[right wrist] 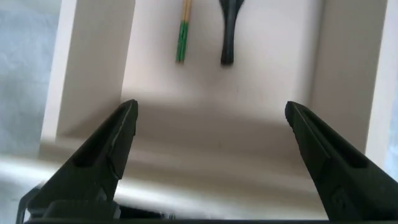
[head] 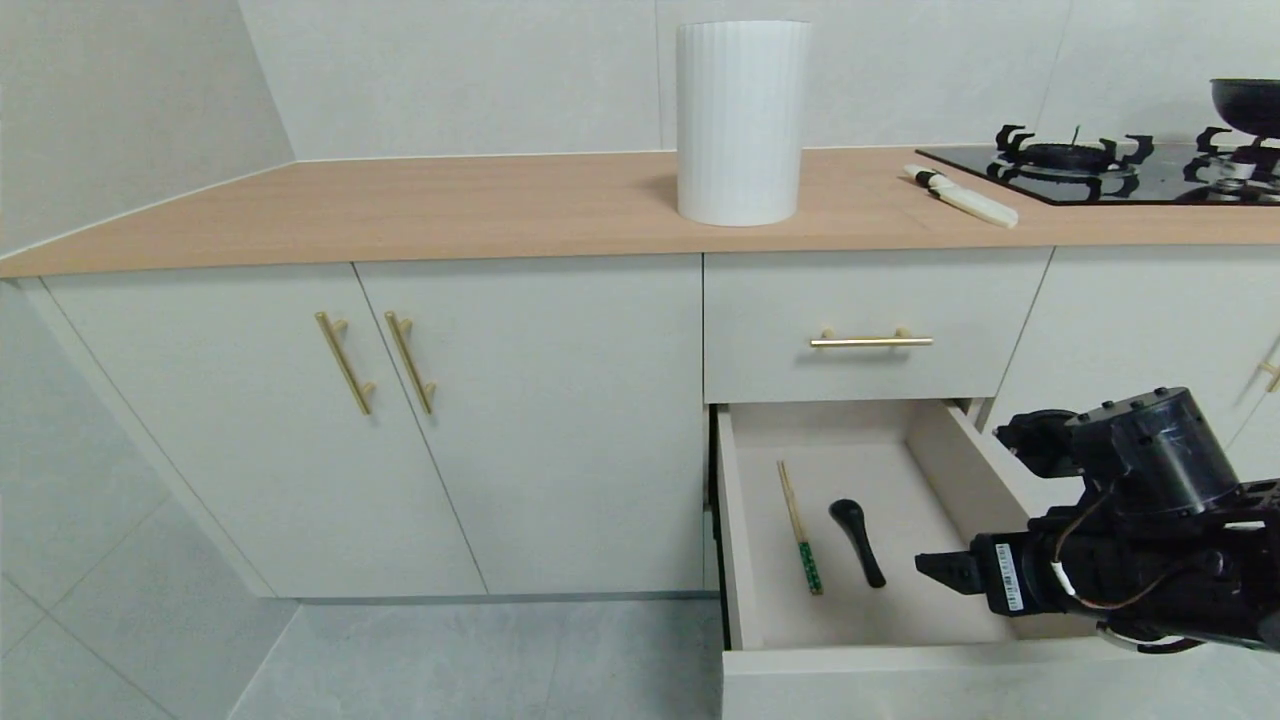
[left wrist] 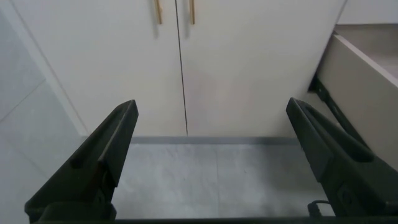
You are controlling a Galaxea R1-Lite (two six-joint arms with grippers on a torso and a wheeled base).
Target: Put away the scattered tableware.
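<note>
Your right gripper [right wrist: 208, 118] is released, its jaws spread wide with nothing between them. It hangs over the near end of the open drawer [head: 730, 520], just above the drawer's front panel. In the head view, the arm comes in over the drawer's near right corner.

The tableware you are after lies on the drawer floor. The chopsticks [head: 800, 530] are on the left, a pair lying together with their green ends toward the near side. The black spoon [head: 858, 543] is just to their right, with its bowl at the far end and its handle pointing near. The two lie close together and roughly parallel but do not touch. Both sit in the middle of the drawer, away from the walls, and your right gripper touches neither.

A pale knife [head: 960, 196] lies flat on the table [head: 450, 205], near the front edge and just left of the hob [head: 1100, 170]. A dark pan [head: 1245, 100] stands on the hob's far right burner. A tall white ribbed canister [head: 741, 120] stands upright on the table, left of the knife and well apart from it.

Your left gripper [left wrist: 211, 115] is also released and empty. It sits low, facing the closed cabinet doors [left wrist: 180, 56] left of the drawer, with the floor [left wrist: 205, 174] below it.
</note>
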